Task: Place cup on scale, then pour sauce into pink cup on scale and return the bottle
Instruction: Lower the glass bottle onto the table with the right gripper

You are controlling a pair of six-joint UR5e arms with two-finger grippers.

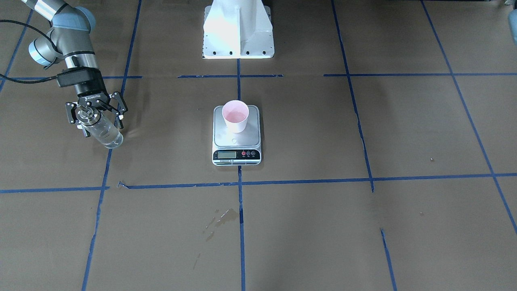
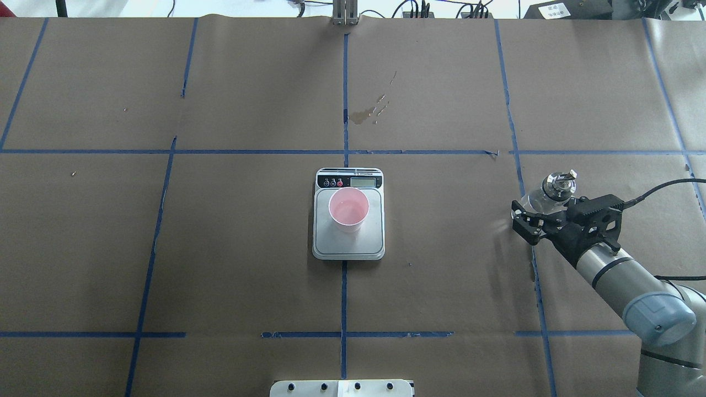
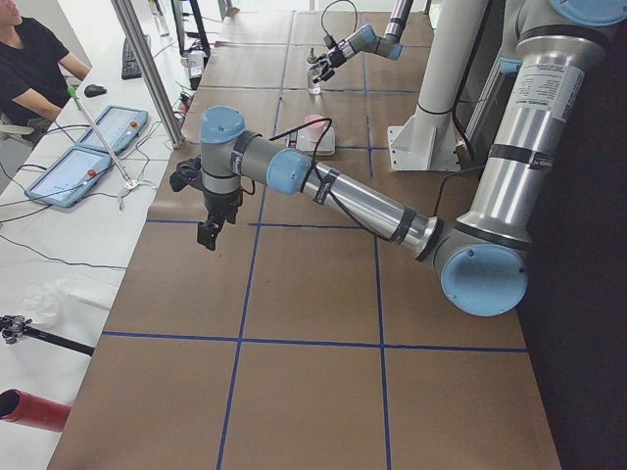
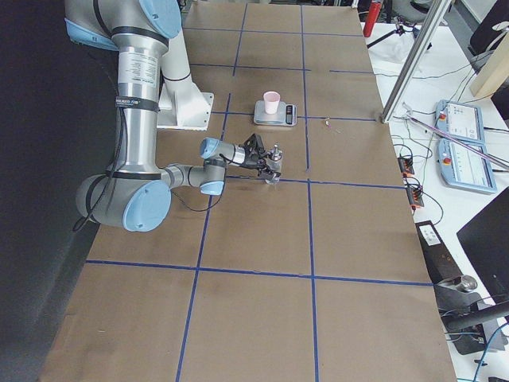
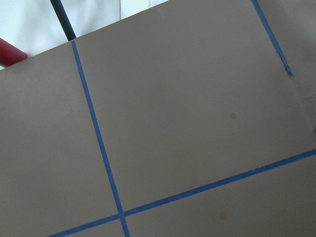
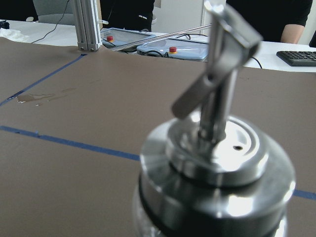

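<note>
The pink cup (image 1: 235,116) stands upright on the silver scale (image 1: 236,140) at the table's middle, with a little clear liquid in it; both show in the overhead view, cup (image 2: 348,209) on scale (image 2: 347,247). The clear glass bottle (image 1: 101,131) with its metal collar and spout stands on the table far to the robot's right (image 2: 557,187). My right gripper (image 1: 102,129) is around it, fingers spread wider than the glass. The right wrist view shows the bottle's collar (image 6: 217,163) close up. My left gripper (image 3: 208,233) hangs over the table's left end; it is open and empty.
A wet stain (image 1: 222,217) lies on the brown paper beyond the scale, on the operators' side. The robot's white base (image 1: 238,32) stands behind the scale. Blue tape lines grid the table. Tablets (image 3: 88,147) and a seated person are along the operators' edge.
</note>
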